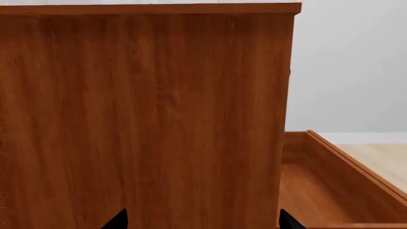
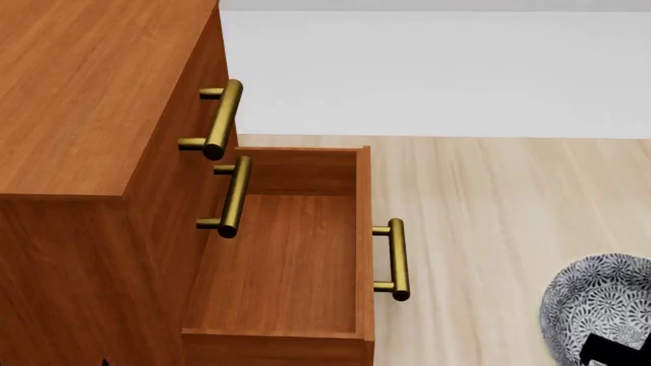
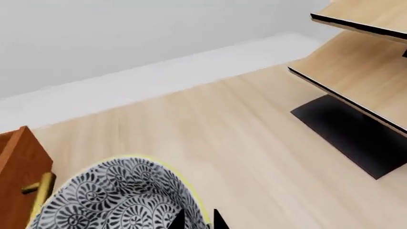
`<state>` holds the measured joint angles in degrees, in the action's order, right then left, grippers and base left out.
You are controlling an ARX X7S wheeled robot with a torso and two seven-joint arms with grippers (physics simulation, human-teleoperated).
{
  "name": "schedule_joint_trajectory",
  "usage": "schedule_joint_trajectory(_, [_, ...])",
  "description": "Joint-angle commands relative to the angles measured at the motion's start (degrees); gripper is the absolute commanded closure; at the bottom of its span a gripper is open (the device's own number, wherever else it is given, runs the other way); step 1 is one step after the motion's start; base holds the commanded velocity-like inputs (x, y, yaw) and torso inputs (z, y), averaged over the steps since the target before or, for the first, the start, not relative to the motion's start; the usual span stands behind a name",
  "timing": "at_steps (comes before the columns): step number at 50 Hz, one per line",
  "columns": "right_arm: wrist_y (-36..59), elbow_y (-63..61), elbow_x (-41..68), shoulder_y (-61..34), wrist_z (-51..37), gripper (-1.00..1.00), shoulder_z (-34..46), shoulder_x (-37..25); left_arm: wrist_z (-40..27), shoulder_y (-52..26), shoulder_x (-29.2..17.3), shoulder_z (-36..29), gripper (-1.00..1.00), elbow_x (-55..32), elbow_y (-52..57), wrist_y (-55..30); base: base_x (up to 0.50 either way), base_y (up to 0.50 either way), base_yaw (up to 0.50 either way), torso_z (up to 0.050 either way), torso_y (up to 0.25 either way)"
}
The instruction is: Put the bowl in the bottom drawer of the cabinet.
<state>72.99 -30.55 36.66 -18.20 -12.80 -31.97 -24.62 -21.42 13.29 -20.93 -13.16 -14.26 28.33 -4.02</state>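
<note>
The cabinet (image 2: pixel 91 114) fills the left of the head view, its reddish-brown top and side in plain sight; two brass bar handles mark the upper drawers, both closed; below them the bottom drawer (image 2: pixel 290 259) stands pulled well out over the pale wood floor (image 2: pixel 489 213), its box empty and its own brass handle (image 2: pixel 395 258) on the front face.

The bowl (image 2: pixel 600 305) sits at the lower right edge of the head view, well apart from the drawer and to its right, partly cut off by the frame; a black part of the right claw (image 2: pixel 610 352) overlaps its near side. In the right wrist view the bowl (image 3: pixel 121 198) shows its patterned inside and yellow-green rim, with the dark fingertips (image 3: pixel 178 220) straddling the rim, nearly closed on it; a pale wood rack (image 3: pixel 362 62) on a black base stands beyond.

The left claw (image 1: pixel 203 220) faces the cabinet's side panel (image 1: pixel 146 119) closely; its two black tips stand wide apart, holding nothing; the open drawer (image 1: pixel 337 181) shows beside the panel.
</note>
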Motion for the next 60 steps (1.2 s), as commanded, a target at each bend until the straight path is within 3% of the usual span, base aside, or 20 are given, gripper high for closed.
schedule_joint_trajectory(1, [5.82, -2.75, 3.07, -8.74, -2.64, 1.0, 1.08, 0.12, -0.3, -0.17, -0.22, 0.06, -1.0, -0.33, 0.41, -0.3, 0.0, 0.0, 0.0, 0.0, 0.0])
schedule_joint_trajectory(18, [9.25, 1.65, 4.08, -21.46, -6.15, 1.0, 8.47, 2.21, -0.8, 0.01, -0.57, 0.14, -1.0, -0.41, 0.67, -0.25, 0.0, 0.0, 0.0, 0.0, 0.0])
schedule_joint_trajectory(34, [10.68, 12.27, 2.68, -29.39, -10.16, 1.0, 15.57, 9.3, -1.13, 0.09, -0.76, 0.05, -1.0, -0.49, 0.45, -0.09, 0.0, 0.0, 0.0, 0.0, 0.0])
schedule_joint_trajectory(47, [6.74, 20.7, 0.83, -34.81, -9.1, 1.0, 23.86, 11.84, -1.19, 0.01, -0.94, 0.18, -1.0, -0.86, -0.05, 0.27, 0.0, 0.0, 0.0, 0.0, 0.0])
schedule_joint_trajectory(60, [-3.42, 36.2, -3.51, -38.62, -4.41, 1.0, 31.87, 13.92, -1.3, 0.19, -1.13, 0.35, -1.0, -1.07, -0.48, 0.92, 0.0, 0.0, 0.0, 0.0, 0.0])
